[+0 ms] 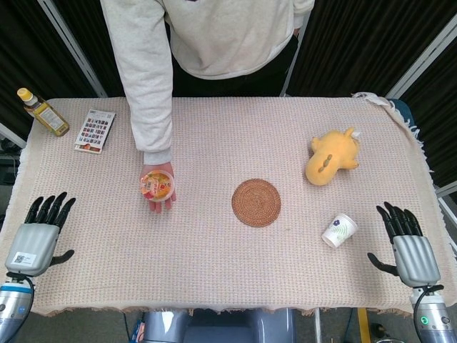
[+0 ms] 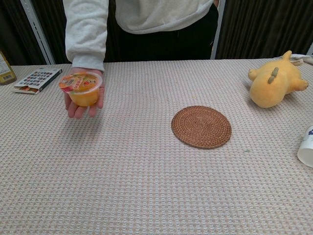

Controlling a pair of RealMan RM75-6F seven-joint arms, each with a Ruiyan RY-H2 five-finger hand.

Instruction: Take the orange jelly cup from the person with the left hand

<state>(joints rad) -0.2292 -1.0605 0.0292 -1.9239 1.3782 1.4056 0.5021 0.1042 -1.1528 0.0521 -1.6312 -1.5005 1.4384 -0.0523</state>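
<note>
The orange jelly cup [image 1: 156,186] [image 2: 81,88] rests on the person's upturned palm [image 1: 158,193], held out above the left half of the table. My left hand [image 1: 41,230] sits at the table's front left corner, fingers spread and holding nothing, well short of the cup. At the front right corner my right hand [image 1: 405,236] is open too, fingers pointing away from me. Neither hand shows in the chest view.
A round woven coaster [image 1: 255,202] lies at the table's centre. A yellow plush toy [image 1: 330,156] and a tipped paper cup [image 1: 339,230] are on the right. An oil bottle [image 1: 43,111] and a small card box [image 1: 95,130] sit at the back left.
</note>
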